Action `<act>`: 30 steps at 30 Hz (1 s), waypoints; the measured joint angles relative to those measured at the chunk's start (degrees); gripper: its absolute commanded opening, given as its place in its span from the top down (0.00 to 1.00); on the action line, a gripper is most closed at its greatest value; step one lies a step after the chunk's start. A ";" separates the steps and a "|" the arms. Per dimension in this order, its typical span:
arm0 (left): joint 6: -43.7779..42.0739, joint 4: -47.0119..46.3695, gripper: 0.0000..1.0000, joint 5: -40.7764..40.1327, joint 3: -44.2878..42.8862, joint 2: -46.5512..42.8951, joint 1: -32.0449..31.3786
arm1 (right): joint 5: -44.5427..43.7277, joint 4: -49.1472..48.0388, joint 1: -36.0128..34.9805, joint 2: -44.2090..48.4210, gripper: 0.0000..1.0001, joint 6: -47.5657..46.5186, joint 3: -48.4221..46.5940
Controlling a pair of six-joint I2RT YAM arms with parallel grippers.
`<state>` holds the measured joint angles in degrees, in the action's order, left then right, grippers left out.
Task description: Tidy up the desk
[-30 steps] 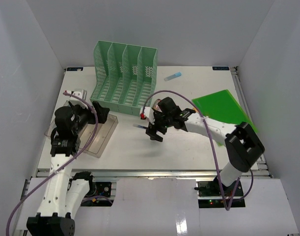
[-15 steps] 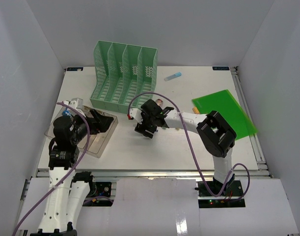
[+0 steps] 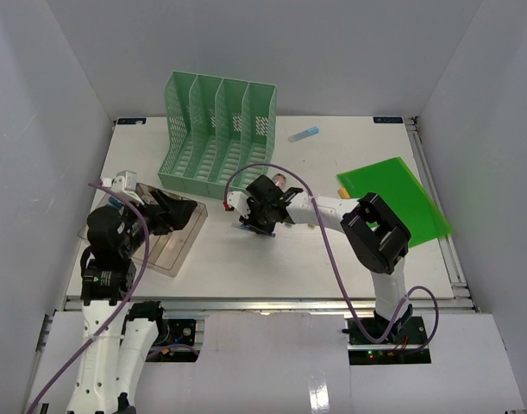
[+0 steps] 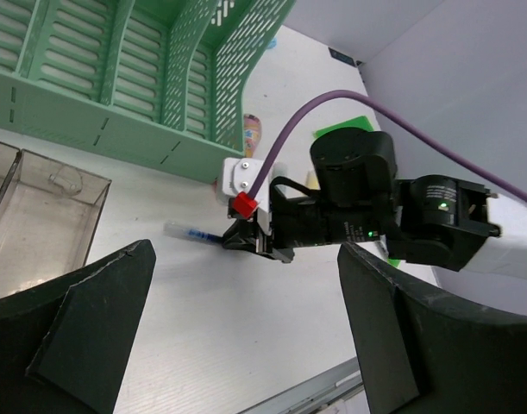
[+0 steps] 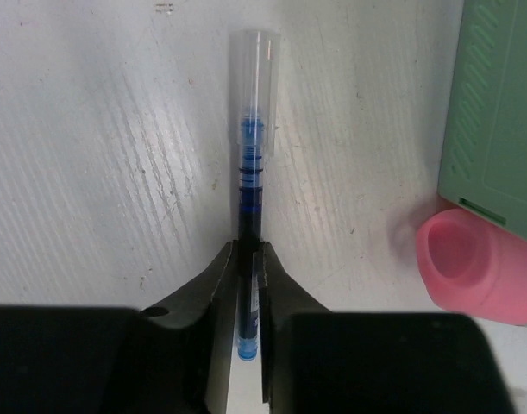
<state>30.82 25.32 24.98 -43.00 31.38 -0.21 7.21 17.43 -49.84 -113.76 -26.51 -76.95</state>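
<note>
Blue pen (image 5: 250,172) pinched in the right gripper (image 5: 248,259) — grip plain only from its wrist; left gripper (image 4: 246,285) agape.

Pairs white tubular links (image 3: 99,341) with chunky black joint housings (image 3: 379,235). Trails a glossy purple cable (image 4: 349,93) along each arm. Carries a small red square block (image 4: 243,205) under a white screwed plate (image 4: 243,174) at the right wrist. Ends in matte black jaws.
</note>
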 measured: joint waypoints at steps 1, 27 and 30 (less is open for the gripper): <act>0.26 -0.01 0.02 0.25 -0.63 0.00 0.00 | 0.04 0.00 0.00 -0.01 0.92 0.07 0.00; 5.83 -5.07 0.02 7.02 -21.02 1.25 0.00 | -12.49 8.27 -10.86 -8.38 0.92 -38.12 -42.03; 5.82 -6.17 0.02 6.55 -20.66 0.00 0.00 | -15.80 1.86 -13.58 -15.16 0.92 -46.40 -44.42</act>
<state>36.64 19.14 31.53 -63.66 31.38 -0.21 -8.60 19.30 -63.43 -128.92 -72.92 -121.37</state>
